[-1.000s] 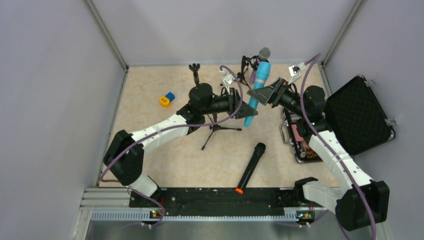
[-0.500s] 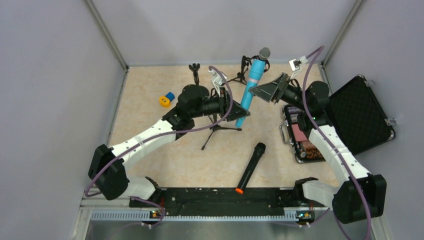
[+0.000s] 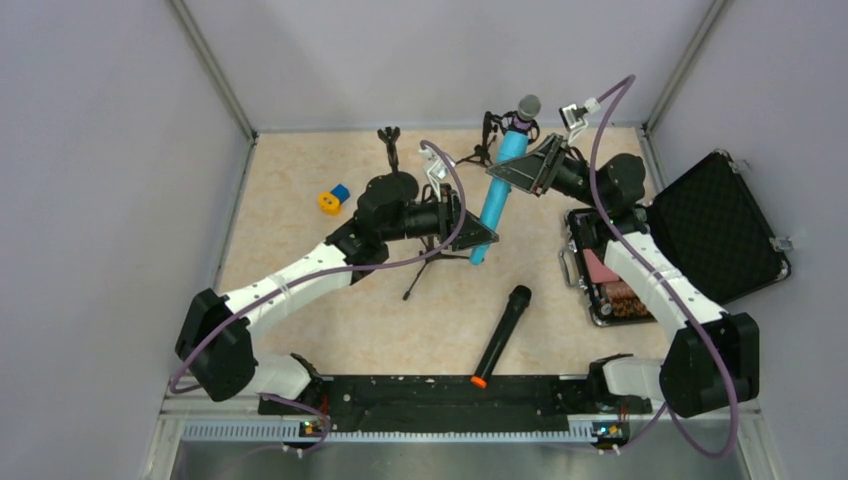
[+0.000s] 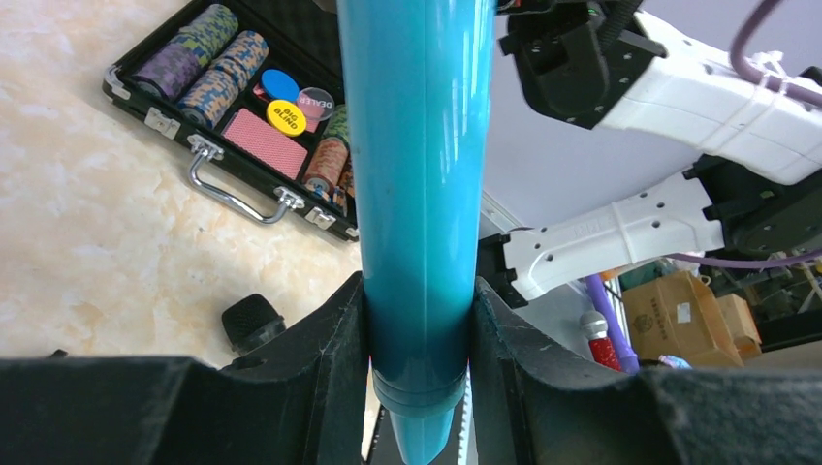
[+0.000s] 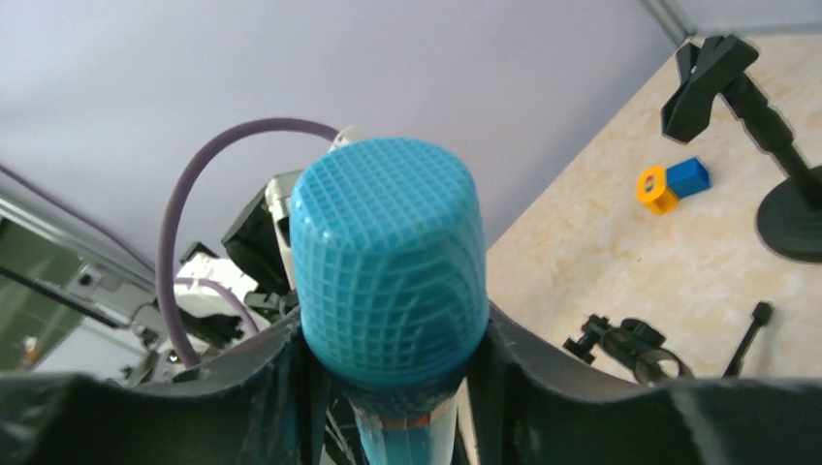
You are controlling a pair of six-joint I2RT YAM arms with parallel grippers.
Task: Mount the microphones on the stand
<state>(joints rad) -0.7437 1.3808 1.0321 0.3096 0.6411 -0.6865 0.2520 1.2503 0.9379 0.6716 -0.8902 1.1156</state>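
The light blue microphone (image 3: 497, 195) hangs tilted in the air, held at one end. My left gripper (image 3: 470, 236) is shut on its lower end, the fingers pressed against the body (image 4: 417, 194). My right gripper (image 3: 517, 168) is closing around its neck just under the blue mesh head (image 5: 388, 271). The black microphone (image 3: 502, 335) with an orange end lies on the table in front. A silver grille (image 3: 528, 106) shows above the back stand (image 3: 487, 140); the purple body is partly hidden. A tripod stand (image 3: 432, 262) is under my left arm.
An open black case (image 3: 610, 285) of poker chips lies at the right, its lid (image 3: 715, 230) laid back; it also shows in the left wrist view (image 4: 252, 107). Another small stand (image 3: 389, 145) is at the back. A yellow and blue block (image 3: 333, 198) sits at the left.
My right gripper was open, moved up, and is now closing around the blue microphone's neck under the head. My left gripper kept the lower end and shifted left.
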